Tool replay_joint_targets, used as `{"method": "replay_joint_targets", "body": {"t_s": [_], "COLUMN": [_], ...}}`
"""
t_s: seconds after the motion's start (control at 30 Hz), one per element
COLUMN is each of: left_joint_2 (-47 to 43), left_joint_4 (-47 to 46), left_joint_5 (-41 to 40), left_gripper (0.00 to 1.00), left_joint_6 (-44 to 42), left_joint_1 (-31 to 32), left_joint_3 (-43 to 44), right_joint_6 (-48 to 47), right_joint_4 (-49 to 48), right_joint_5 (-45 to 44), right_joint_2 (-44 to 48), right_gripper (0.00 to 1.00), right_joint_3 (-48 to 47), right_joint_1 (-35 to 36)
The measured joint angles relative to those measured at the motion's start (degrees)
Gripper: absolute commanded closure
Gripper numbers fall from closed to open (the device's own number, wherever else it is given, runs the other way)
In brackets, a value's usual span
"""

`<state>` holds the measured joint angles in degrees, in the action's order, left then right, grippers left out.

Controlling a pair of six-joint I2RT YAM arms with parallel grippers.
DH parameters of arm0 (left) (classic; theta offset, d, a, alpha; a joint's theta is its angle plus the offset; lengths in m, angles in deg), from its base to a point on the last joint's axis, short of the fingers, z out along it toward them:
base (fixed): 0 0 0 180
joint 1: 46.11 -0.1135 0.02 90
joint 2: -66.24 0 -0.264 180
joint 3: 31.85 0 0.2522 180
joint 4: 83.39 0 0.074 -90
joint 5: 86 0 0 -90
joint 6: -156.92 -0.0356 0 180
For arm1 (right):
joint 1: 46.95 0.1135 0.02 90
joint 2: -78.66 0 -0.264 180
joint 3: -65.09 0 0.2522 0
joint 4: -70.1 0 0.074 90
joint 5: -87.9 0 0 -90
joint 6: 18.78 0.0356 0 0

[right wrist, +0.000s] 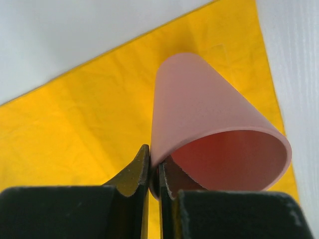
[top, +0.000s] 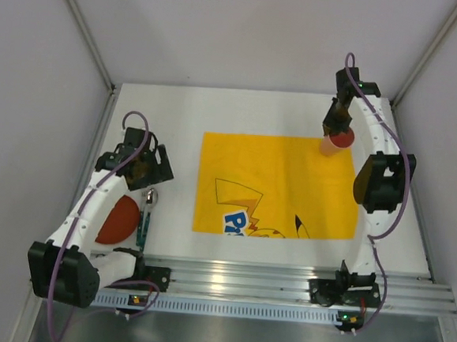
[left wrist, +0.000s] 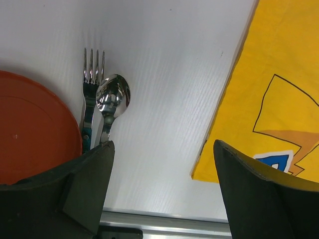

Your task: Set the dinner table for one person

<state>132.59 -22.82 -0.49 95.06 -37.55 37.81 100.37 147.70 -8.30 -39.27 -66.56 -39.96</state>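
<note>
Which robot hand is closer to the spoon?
Left. The left gripper is right by the spoon; the right gripper is far across the mat, holding the cup.

Open dinner table (top: 241,112) runs along the 12 o'clock edge of the placemat (top: 276,175). At its 9 o'clock side, fork (left wrist: 93,69), spoon (left wrist: 113,94) and plate (left wrist: 35,129) crowd the strip; a cup (top: 329,146) occupies the 1 o'clock corner.

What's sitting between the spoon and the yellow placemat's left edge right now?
Nothing: only bare white dinner table separates the spoon from the placemat, clearest in the left wrist view.
</note>
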Motion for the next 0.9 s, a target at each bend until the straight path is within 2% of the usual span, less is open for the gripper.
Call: {"method": "replay_joint_targets", "body": {"t_s": [0.13,0.27,0.33,0.4,0.43,0.47,0.53,0.57,0.6,0.8,0.9], "left_joint_2": [-2.1,-2.67,-2.64,-2.49,-2.27,-2.01,-1.01,-0.28,0.7,7.23,9.57], "left_joint_4": [1.97,3.54,4.28,4.72,4.76,4.76,4.74,4.72,4.66,4.09,2.95], "left_joint_5": [-0.48,-2.05,-2.75,-3.19,-3.39,-3.54,-3.89,-3.96,-4.0,-5.49,-6.19], "left_gripper": [0.14,0.13,0.13,0.13,0.13,0.13,0.13,0.13,0.13,0.15,0.15], "left_joint_6": [0.83,2.05,2.49,3.04,3.28,3.39,3.5,3.5,3.48,3.06,2.49], "left_joint_1": [0.0,-0.02,-0.02,-0.02,-0.02,-0.02,-0.02,-0.02,-0.02,-0.39,-0.79], "left_joint_3": [-0.02,-0.02,-0.02,-0.02,-0.02,-0.02,-0.09,-0.09,-0.09,-0.15,-1.01], "right_joint_6": [-1.49,-2.6,-3.28,-3.76,-4.02,-4.13,-4.98,-5.35,-5.42,-6.6,-6.62], "right_joint_4": [1.05,1.6,1.6,1.6,1.62,1.68,2.05,2.69,3.19,5.09,5.09], "right_joint_5": [0.37,0.55,1.11,1.64,2.12,3.02,4.02,4.94,5.44,7.06,7.3], "right_joint_2": [-6.27,-7.41,-7.43,-7.43,-7.43,-7.43,-7.52,-7.63,-7.72,-5.75,-1.09], "right_gripper": [1.0,1.0,0.97,0.8,0.68,0.4,0.23,0.05,0.0,0.0,0.0], "right_joint_3": [-1.62,-3.37,-3.37,-3.37,-3.37,-3.37,-3.43,-4.02,-4.55,-6.29,-4.59], "right_joint_1": [-2.71,-3.41,-3.39,-3.41,-3.41,-3.41,-3.41,-3.41,-3.41,-3.37,-2.97]}}
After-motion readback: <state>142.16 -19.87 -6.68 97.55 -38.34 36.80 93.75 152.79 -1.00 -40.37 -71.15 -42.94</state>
